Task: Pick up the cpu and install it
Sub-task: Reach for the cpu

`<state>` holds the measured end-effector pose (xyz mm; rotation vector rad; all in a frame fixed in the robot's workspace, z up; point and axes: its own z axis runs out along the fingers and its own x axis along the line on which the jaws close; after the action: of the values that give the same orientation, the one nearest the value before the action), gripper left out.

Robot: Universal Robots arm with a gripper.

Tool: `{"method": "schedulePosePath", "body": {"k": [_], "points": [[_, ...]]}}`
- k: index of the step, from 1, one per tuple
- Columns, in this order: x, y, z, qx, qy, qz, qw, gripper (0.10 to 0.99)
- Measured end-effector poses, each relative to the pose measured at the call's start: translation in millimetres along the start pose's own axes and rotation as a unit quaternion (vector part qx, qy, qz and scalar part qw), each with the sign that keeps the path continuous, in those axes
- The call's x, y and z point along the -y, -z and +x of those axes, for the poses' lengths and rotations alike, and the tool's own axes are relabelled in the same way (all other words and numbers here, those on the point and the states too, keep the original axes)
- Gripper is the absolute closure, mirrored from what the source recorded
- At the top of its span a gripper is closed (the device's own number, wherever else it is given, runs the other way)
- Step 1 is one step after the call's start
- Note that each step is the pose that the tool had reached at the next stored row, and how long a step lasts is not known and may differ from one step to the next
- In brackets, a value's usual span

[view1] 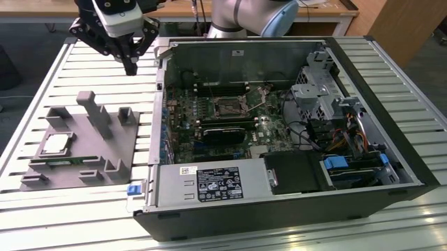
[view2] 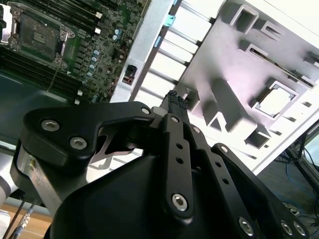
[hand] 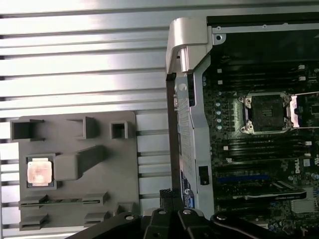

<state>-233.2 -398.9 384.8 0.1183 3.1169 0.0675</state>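
The cpu (view1: 56,144) lies flat in a square recess of the grey holder tray (view1: 119,138), at the exterior view's left, its shiny top up. Both wrist views show it too, the cpu (hand: 40,172) in its pocket and the cpu (view2: 275,102) as a bright square. My gripper (view1: 131,68) hangs above the slatted table beyond the tray's far end, well apart from the cpu. Its fingertips (view2: 175,98) are pressed together, shut on nothing. Inside the open computer case, the black cpu socket (view1: 229,108) sits on the motherboard with its frame lifted, and the socket (hand: 261,113) looks bare.
The case's metal side wall (view1: 159,104) stands between the tray and the motherboard. A green memory stick (view1: 70,162) lies in a slot of the tray near the cpu. Upright grey posts (view1: 94,112) rise from the tray. Drive cages and cables (view1: 328,110) fill the case's right side.
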Motion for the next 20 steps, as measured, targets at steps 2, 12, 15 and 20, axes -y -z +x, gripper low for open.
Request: {"method": "schedulePosePath", "body": {"k": [2,12,15,20], "points": [[0.1,-0.1,1.4,0.0,0.0,0.0,1.0,0.98],[0.7,-0.5,8.2,-0.0001,0.0,0.0,1.0,0.98],[0.8,-0.7,10.2,-0.0001,0.0,0.0,1.0,0.98],[1.1,-0.9,13.2,-0.0003,0.0,0.0,1.0,0.98]]}}
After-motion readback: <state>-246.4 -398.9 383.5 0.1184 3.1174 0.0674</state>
